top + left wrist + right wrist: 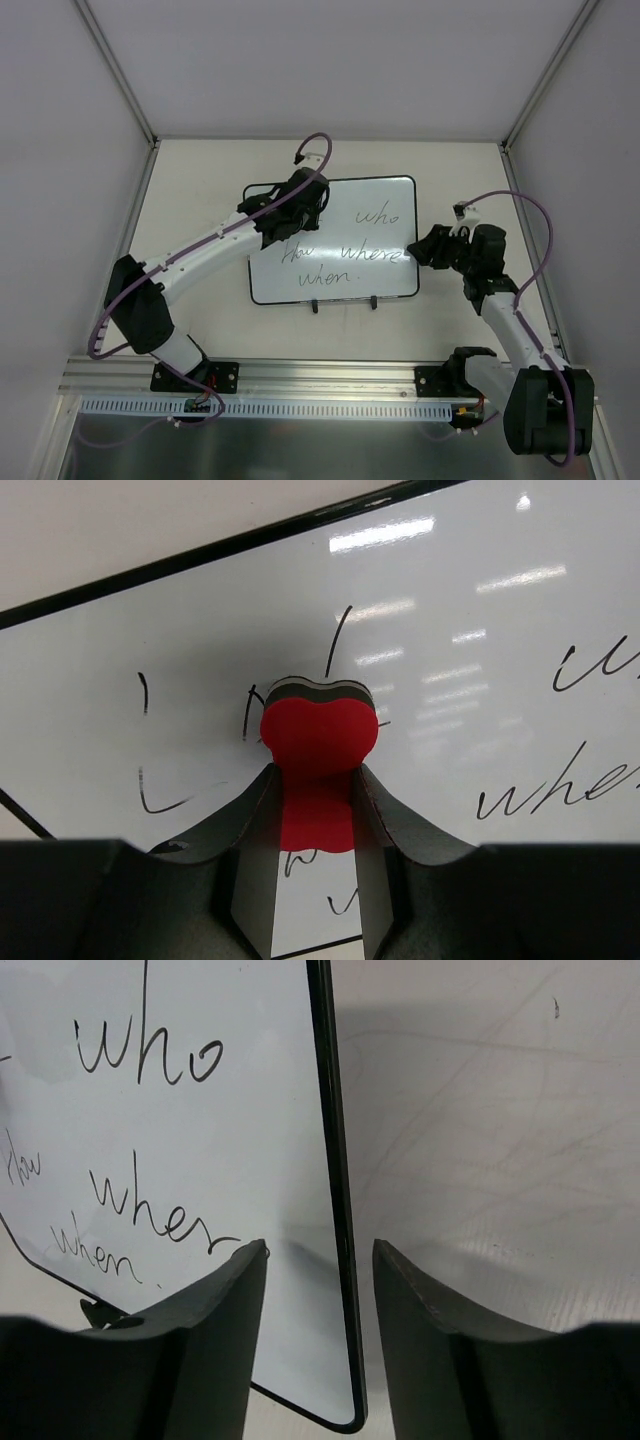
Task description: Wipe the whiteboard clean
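Whiteboard [335, 240]: it is stood up on the pale bench [200, 200], about mid-depth, between the two arms; its long sides are set across the top view.
Frame [335, 1160]: a thin black edge with rounded corners is seen all round the board.
Feet [314, 305]: two small black ones are seen at the board's bottom edge, side by side.
Words [150, 1055]: "who", "where" and "when" are written in black on the middle and right of the board; another word to the left of "who" is partly hidden by the left arm. A few loose strokes are seen on the left part in the left wrist view.
Left gripper [316, 775]: it is clamped on a red eraser [320, 735] and is held over the board's upper left part.
Eraser: its rounded end is stuck out past the fingertips, and a dark layer is seen along its far edge. Whether the surface is touched cannot be told.
Right gripper [320, 1250]: its fingers are held apart, one on each side of the board's right edge; a gap is seen between each finger and the frame, and nothing is gripped.
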`<state>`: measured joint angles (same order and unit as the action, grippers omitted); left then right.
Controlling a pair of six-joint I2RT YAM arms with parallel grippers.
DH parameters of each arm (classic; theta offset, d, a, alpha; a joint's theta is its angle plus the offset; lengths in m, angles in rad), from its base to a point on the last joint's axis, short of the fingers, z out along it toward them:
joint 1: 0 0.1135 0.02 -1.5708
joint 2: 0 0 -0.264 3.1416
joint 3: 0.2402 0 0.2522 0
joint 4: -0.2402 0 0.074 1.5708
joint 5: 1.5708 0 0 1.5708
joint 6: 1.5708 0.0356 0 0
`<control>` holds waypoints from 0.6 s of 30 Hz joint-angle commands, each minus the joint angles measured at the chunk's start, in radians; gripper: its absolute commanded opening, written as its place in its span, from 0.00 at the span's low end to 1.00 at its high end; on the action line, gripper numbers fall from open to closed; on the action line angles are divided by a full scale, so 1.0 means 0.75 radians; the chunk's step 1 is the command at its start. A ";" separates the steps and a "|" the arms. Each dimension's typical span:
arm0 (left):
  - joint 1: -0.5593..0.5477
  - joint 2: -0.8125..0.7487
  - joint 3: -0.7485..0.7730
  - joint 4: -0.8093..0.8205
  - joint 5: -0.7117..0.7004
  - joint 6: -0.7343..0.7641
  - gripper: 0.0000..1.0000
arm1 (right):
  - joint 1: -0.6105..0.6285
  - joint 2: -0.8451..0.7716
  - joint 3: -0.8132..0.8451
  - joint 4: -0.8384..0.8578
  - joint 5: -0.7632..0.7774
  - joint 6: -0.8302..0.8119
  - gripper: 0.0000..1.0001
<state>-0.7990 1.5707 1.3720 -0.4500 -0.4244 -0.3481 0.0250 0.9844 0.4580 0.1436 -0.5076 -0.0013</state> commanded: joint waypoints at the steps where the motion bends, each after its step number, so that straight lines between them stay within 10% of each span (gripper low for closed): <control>1: -0.008 -0.100 -0.019 0.019 -0.064 0.037 0.03 | 0.008 -0.065 0.050 -0.036 0.018 -0.045 0.55; 10: -0.002 -0.247 -0.058 0.019 -0.130 0.135 0.03 | -0.027 0.058 0.371 -0.146 -0.055 -0.141 0.91; 18: 0.018 -0.329 -0.113 0.021 -0.115 0.139 0.05 | -0.107 0.405 0.825 -0.390 -0.374 -0.319 0.88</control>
<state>-0.7967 1.3613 1.3064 -0.4500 -0.4843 -0.2661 -0.0292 1.2018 0.9714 -0.0757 -0.6353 -0.1646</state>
